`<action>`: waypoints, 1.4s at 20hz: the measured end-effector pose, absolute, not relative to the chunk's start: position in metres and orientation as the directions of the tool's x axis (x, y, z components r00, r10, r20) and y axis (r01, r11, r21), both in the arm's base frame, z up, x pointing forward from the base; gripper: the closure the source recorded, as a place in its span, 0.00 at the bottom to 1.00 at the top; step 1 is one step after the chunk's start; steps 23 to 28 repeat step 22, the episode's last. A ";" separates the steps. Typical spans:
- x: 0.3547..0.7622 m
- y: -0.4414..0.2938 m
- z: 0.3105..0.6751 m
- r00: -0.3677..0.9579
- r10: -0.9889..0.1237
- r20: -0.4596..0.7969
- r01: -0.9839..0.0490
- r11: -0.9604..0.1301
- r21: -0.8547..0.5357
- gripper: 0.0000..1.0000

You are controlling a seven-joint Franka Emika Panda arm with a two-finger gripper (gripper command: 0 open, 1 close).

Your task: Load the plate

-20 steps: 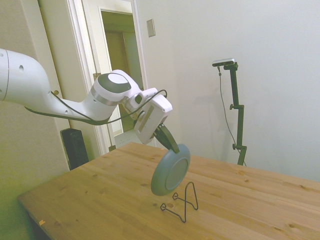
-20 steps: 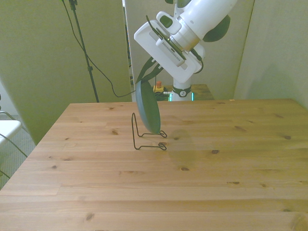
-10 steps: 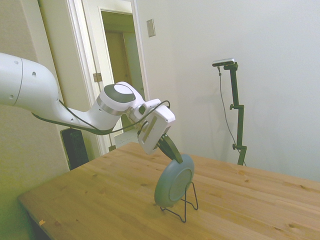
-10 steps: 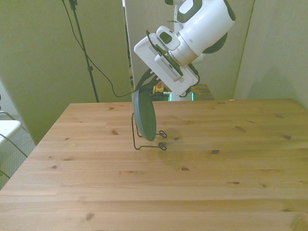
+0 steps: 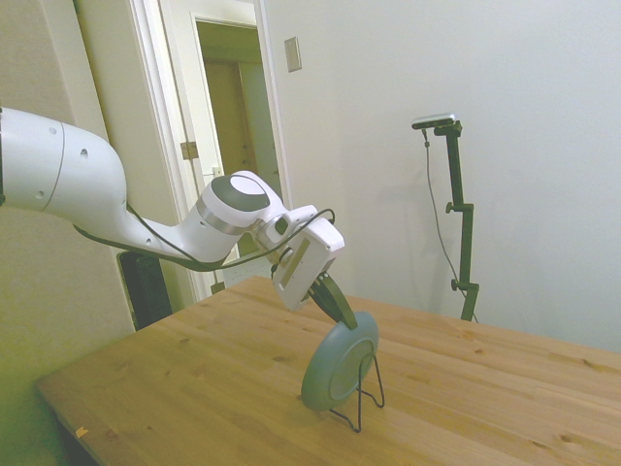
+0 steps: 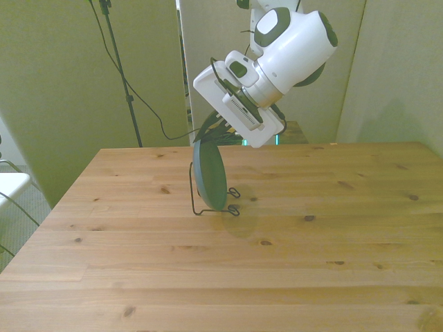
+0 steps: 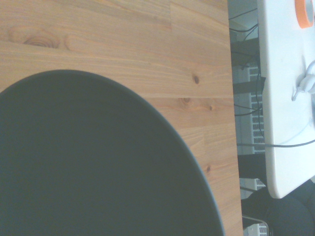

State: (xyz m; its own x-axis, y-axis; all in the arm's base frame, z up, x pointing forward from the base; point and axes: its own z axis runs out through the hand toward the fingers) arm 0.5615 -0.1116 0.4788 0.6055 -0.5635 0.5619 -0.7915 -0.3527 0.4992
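A: Starting at the side view's left: the white arm comes in and tips down to the gripper, which is clamped on the top rim of the plate; the plate stands nearly on edge, its greyish underside facing that camera.

B: And right of that, the wire stand; the plate's lower edge looks to be down in it or just touching, though I can't tell whether it is fully seated.

A: In the front view the plate leans a little against the stand's upright, the gripper pinching it from above; the table lies to the right.

B: The risk, I'd judge, is letting go early; if the rim isn't caught by the front hooks, the plate could slide forward and fall flat.

A: Or pushing down too hard; the light stand might skid or tip, and the plate would roll off with it.
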 end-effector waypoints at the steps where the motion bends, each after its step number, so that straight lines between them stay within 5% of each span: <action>1: 0.562 -0.112 0.479 0.606 -0.563 0.562 -0.791 -0.353 0.499 0.00; 15: 0.557 -0.114 0.472 0.614 -0.561 0.556 -0.786 -0.367 0.497 0.00; 22: 0.520 -0.080 0.564 0.602 -0.650 0.464 -0.798 -0.494 0.344 0.00; 28: 0.520 -0.080 0.564 0.602 -0.650 0.464 -0.798 -0.494 0.344 0.00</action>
